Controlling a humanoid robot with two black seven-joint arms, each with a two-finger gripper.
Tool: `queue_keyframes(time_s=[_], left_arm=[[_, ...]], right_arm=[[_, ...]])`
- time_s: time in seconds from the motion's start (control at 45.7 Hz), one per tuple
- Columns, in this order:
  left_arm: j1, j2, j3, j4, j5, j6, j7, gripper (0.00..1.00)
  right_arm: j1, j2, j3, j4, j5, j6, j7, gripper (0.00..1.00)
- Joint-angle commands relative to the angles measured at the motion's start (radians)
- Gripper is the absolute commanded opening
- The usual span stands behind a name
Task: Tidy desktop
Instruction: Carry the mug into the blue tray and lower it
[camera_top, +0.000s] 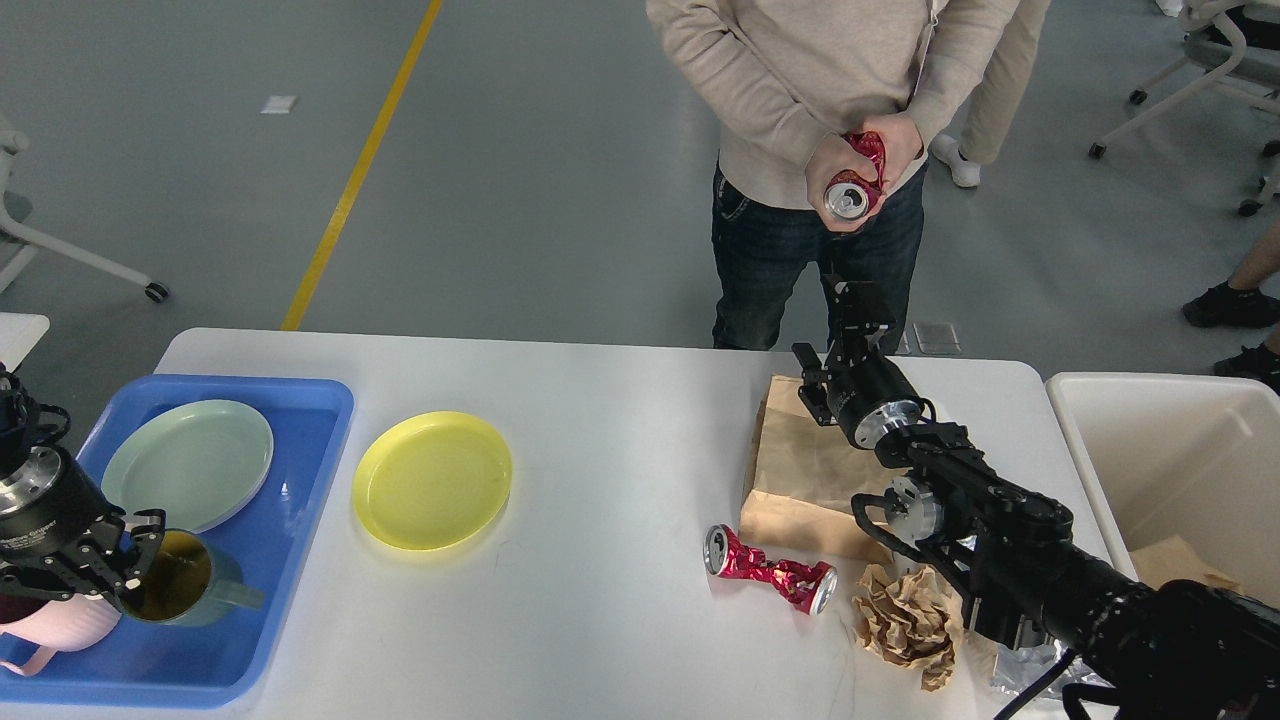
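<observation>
The tabletop (600, 380) is a large white slab with rounded corners, filling the middle of the view; it carries the items to be cleared.

Items on it:
- Crushed red can (770, 577), lying on its side near the front edge. Judged light, stiff, thin-walled and slippery; best taken across the pinched waist, not the round ends.
- Crumpled brown paper (905, 620), just right of the can. Judged very light and soft; it should compress under any grip.
- Flat paper bag (810, 470), behind both. Judged limp; a raised edge is the likely hold.
- Yellow plate (432, 480), left of centre. Judged rigid and smooth; take it at the rim.

A blue tray (300, 520) at the left holds a pale green plate (187, 463) and a cup (180, 580). A cream bin (1160, 460) stands at the right.

Right gripper (850, 295) hovers past the far edge above the bag; its jaws are parted. Left gripper (130, 560) sits over the cup; jaws shut on its rim.
</observation>
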Motion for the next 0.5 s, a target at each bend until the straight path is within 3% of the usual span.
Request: queue_keyframes(time_s=[0.0,0.197,0.482], left_arm=[[0.007,-0.003,0.000,-0.002,0.000,0.000,-0.002,0.00],[0.020,-0.003,0.000,-0.001,-0.001,0.000,-0.003,0.00],[0.033,-0.006,-0.012,-0.001,-0.001,0.000,-0.004,0.27]], right_arm=[[0.000,0.000,0.000,-0.001,0.000,0.000,0.000,1.00],[0.000,0.001,0.000,0.000,0.000,0.000,0.000,1.00],[0.000,0.000,0.000,-0.001,0.000,0.001,0.000,1.00]])
